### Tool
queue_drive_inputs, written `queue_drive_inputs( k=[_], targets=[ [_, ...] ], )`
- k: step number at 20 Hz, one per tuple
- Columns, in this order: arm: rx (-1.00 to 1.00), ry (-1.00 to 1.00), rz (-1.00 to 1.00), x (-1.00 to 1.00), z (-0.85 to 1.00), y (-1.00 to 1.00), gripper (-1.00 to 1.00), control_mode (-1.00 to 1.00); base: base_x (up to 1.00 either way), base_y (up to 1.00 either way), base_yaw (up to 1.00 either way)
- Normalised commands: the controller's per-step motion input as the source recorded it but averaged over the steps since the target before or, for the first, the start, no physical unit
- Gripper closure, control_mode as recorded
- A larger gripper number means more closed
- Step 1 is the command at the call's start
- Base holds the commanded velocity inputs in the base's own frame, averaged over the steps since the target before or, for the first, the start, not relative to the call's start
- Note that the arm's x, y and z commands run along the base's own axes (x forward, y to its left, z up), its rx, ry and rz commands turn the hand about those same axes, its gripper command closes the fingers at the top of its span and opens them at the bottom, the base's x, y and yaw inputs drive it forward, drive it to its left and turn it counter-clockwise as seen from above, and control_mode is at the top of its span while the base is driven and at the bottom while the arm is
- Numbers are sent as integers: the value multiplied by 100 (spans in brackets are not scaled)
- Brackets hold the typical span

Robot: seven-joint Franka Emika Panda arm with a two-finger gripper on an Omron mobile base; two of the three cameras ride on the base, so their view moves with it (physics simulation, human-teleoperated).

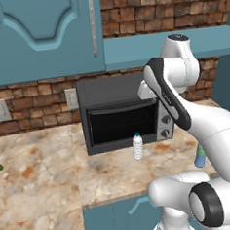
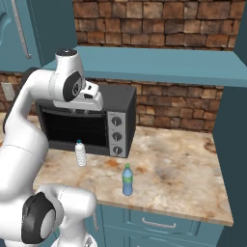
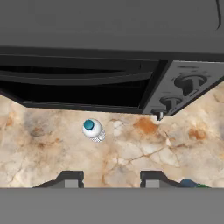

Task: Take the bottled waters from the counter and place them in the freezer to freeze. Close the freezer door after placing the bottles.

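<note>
Judging progress from both base views and the hand view: task was at its very start, nothing yet done.

Both bottles stood upright on the counter (image 2: 183,164). The clear bottle (image 1: 137,146) was just in front of the toaster oven (image 1: 122,114), near the middle of its glass door. The blue bottle (image 2: 127,180) stood apart from it, nearer the counter's front edge and off toward the knob side of the oven; in the left base view it was partly hidden behind the arm.

The gripper (image 3: 111,178) hung high above the counter, pointing down, level with the oven's top in the base views. In the hand view the clear bottle appeared from above, cap up, ahead of and slightly left of the fingertips (image 3: 70,178); a sliver of the blue bottle showed at the lower right edge. Nothing lay between the fingers. Jaws held nothing and sat at their narrowest setting, though a gap showed between the tips.

The dark panel (image 2: 236,159) at the far right of the right base view may have been the freezer side; could not tell, and no door was visible.

Left to do, as judged: descend and grasp a bottle, carry it to the freezer, repeat for the second, then close the door. All steps outstanding.
</note>
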Motion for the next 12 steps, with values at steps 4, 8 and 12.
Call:
queue_drive_inputs(
  k=[4, 8, 12],
  targets=[
    [2, 0, 6, -1, 0, -3, -100, -100, 0, 0, 0],
    [2, -5, 18, -17, -8, -1, -100, -100, 0, 0, 0],
    [4, -21, 17, -48, -7, -22, -100, -100, 0, 0, 0]
  ],
)
